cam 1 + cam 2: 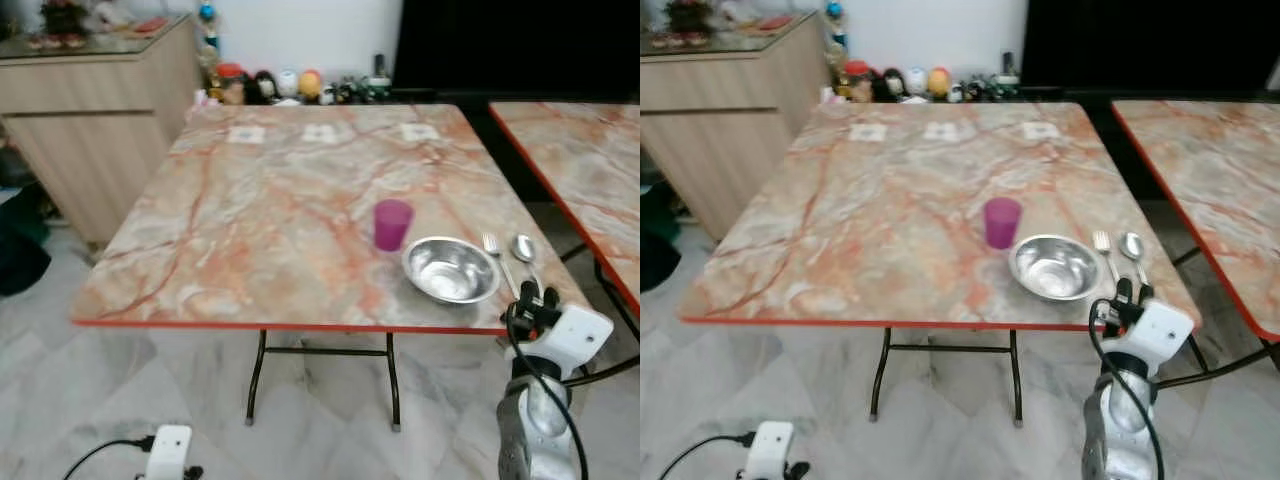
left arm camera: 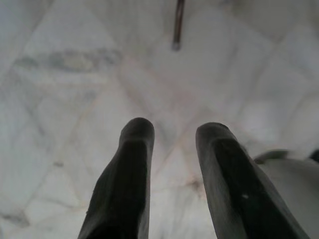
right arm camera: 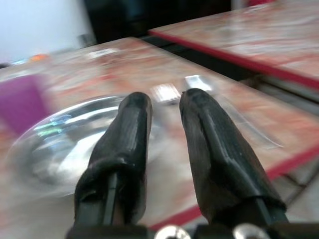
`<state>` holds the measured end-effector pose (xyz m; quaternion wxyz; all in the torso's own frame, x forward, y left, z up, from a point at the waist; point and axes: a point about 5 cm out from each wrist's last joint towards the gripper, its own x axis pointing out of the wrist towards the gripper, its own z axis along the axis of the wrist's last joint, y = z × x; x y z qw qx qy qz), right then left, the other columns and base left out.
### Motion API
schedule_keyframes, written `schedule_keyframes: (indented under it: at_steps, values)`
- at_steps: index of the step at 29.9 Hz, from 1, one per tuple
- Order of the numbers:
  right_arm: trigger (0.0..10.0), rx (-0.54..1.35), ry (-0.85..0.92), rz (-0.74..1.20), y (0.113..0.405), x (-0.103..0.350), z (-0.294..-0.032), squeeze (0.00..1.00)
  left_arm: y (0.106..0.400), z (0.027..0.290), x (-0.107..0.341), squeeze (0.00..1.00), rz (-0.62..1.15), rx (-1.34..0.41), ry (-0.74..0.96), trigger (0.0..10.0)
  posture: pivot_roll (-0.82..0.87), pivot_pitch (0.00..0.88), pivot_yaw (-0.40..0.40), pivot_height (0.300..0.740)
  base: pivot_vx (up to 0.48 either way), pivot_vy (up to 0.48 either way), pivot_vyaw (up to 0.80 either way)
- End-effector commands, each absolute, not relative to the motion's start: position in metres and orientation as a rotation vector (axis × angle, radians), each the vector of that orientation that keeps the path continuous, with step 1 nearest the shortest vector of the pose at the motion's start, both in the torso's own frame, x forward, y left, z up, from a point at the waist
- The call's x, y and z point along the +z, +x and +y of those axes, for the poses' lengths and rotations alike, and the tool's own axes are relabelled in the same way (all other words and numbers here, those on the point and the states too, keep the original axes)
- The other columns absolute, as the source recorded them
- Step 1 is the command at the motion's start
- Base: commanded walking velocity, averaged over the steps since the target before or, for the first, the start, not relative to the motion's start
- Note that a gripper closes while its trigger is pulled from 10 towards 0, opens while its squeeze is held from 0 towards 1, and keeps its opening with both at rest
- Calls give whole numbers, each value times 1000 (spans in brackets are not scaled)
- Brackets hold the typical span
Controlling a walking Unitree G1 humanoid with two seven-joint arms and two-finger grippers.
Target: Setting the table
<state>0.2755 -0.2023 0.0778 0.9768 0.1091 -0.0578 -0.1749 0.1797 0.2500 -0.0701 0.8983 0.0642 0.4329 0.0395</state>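
Left eye view: marble table (image 1: 250, 220) holds purple cup (image 1: 392, 224), steel bowl (image 1: 451, 269) just right-near of it, fork (image 1: 497, 258) and spoon (image 1: 524, 250) right of bowl. One place looks set; other places not yet, I judge.

Right wrist view: my right gripper (image 3: 163, 124) at near right table edge, fingers slightly apart, empty.

Left wrist view: my left gripper (image 2: 173, 134) over floor (image 2: 75, 99), fingers apart, idle.

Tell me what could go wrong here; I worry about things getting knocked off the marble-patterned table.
The silver metal fork and spoon lie near the table's red front edge, right ahead of the right gripper; a forward nudge could shove them. The shiny steel bowl sits close to the purple plastic cup, so pushing the bowl might tip it.
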Motion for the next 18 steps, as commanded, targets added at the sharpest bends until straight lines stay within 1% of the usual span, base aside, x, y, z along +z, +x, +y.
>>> schedule_keyframes:
  at_steps: [1,2,4,9,12,18]
  values:
    - [10000,-360,201,-137,277,84,-209,0,178,242,-73,0,906,60,118,10000,103,5,-21,740,0,0,0]
    - [10000,-360,201,-137,277,84,-209,0,179,242,-73,0,900,49,129,10000,105,7,-20,740,0,0,0]
    - [10000,-359,202,-137,277,84,-209,0,179,242,-73,0,902,46,136,10000,105,7,-21,740,0,-281,0]
    - [10000,-360,203,-135,276,83,-209,0,178,242,-73,0,906,48,139,10000,105,7,-20,740,0,-409,0]
    - [10000,-360,203,-134,276,83,-209,0,178,243,-73,0,908,52,140,10000,107,8,-20,740,0,-262,0]
    - [10000,-360,203,-133,277,83,-209,0,177,243,-73,0,908,47,151,10000,107,8,-20,740,0,0,0]
